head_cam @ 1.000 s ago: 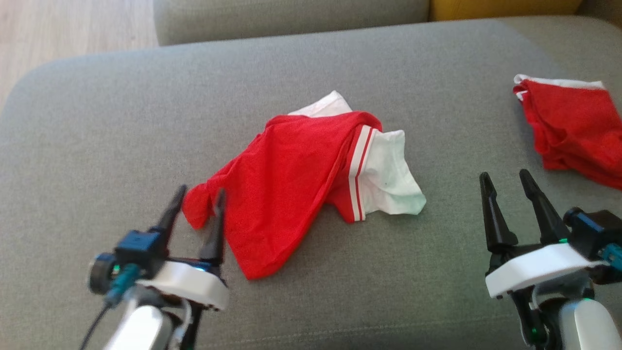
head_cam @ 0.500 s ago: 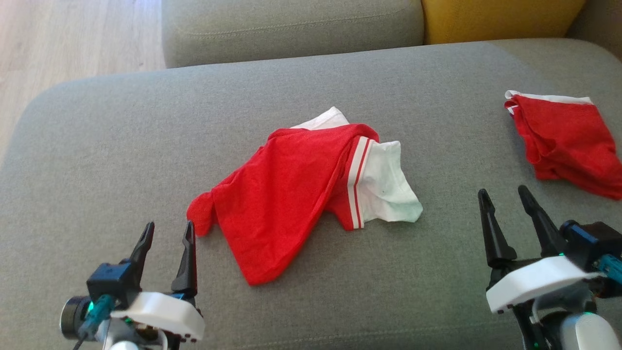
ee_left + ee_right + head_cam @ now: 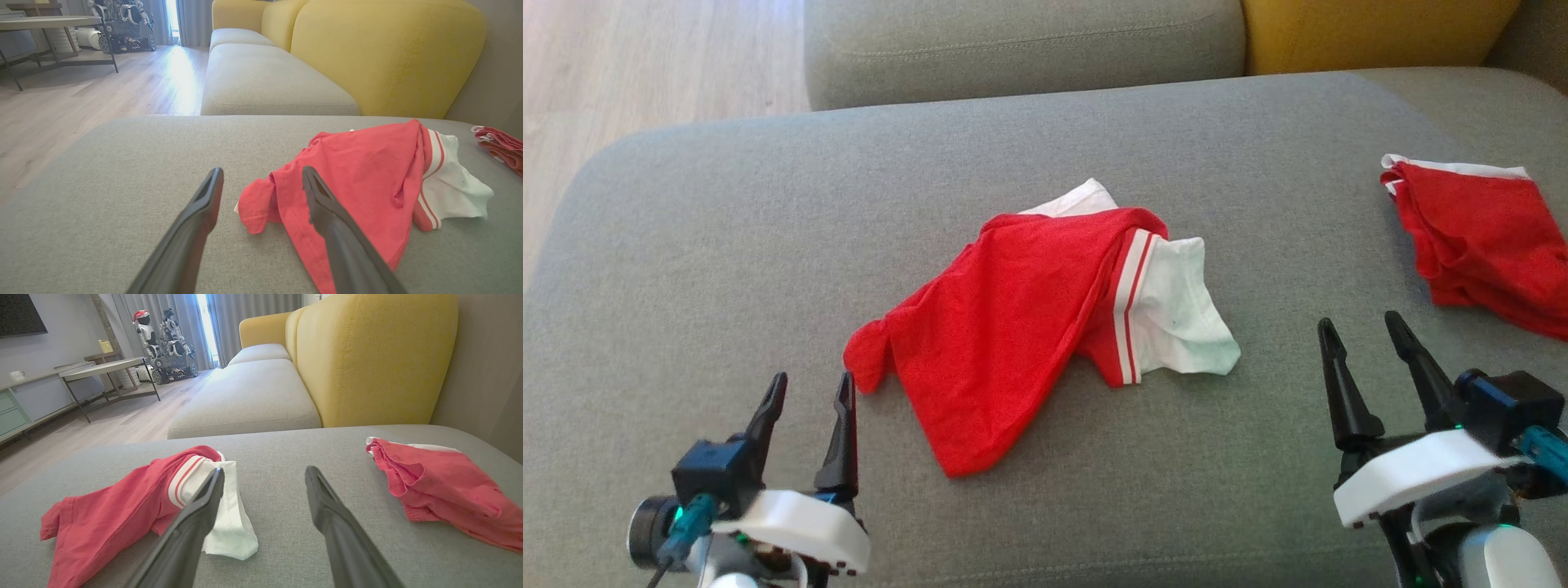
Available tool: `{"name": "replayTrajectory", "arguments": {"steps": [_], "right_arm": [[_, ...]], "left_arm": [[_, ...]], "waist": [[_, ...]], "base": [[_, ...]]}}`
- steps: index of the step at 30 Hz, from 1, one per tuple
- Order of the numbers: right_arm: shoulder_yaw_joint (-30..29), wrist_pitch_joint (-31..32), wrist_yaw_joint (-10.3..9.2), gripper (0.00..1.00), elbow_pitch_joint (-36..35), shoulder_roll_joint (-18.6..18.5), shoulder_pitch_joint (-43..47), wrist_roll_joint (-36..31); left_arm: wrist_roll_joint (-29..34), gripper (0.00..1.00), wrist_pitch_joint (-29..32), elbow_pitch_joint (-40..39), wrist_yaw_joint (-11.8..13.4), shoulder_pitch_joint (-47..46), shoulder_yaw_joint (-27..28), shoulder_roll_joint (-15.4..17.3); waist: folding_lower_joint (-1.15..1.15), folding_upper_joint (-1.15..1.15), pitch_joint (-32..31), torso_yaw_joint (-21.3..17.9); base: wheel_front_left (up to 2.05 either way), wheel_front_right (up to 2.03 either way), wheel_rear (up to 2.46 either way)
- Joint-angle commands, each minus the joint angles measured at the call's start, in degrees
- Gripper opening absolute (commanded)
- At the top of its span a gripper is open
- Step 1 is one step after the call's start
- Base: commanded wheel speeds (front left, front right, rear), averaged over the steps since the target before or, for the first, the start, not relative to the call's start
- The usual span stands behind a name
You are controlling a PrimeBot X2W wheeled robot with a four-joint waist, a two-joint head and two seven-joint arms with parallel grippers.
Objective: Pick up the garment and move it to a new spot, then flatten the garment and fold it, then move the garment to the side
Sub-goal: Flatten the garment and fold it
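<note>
**While both grippers hang open, the garment sits bunched up mid-cushion**

Since nothing's being held, the left gripper (image 3: 814,377) and right gripper (image 3: 1359,320) are both spread wide over the grey seat cushion (image 3: 768,229), fingers empty and clear of any cloth. The garment (image 3: 1013,327) lies in a heap around the middle of that cushion, between the two grippers and a bit beyond them. It's mostly bright red, draped over a white part that pokes out at the far edge and on the right side. Where red meets white there's a band of white stripes with a thin red line between them. Tiny dark speck on the white bit too. A bunched red corner points toward the left gripper, close but not touching. Off to the right lies another red piece (image 3: 1486,237) with a white edge, well apart. Yellow backrest (image 3: 1372,33) behind, wood floor (image 3: 645,65) on the left.
</note>
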Motion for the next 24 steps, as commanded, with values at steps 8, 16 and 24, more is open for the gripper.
{"name": "replayTrajectory", "arguments": {"steps": [8,16,24], "right_arm": [[1.7,0.3,-0.04,1.0,-2.4,-0.3,-1.7,-0.1],[2.3,0.1,-0.04,1.0,-2.2,-0.3,-2.9,-0.1],[2.4,-0.2,-0.04,1.0,-1.5,-0.4,-4.1,0.0]], "left_arm": [[-0.7,1.0,3.9,-0.7,-3.8,-4.4,-3.6,0.0],[-2.8,1.0,8.7,7.7,-8.1,-6.0,-9.1,-3.2],[-5.3,1.0,8.3,15.6,-10.3,-9.4,-8.8,-5.5]], "waist": [[0.0,0.0,1.5,0.5],[0.0,0.0,4.7,-0.1],[0.0,0.0,7.6,-1.3]], "base": [[0.0,0.0,0.0],[0.0,0.0,0.0],[0.0,0.0,0.0]]}}
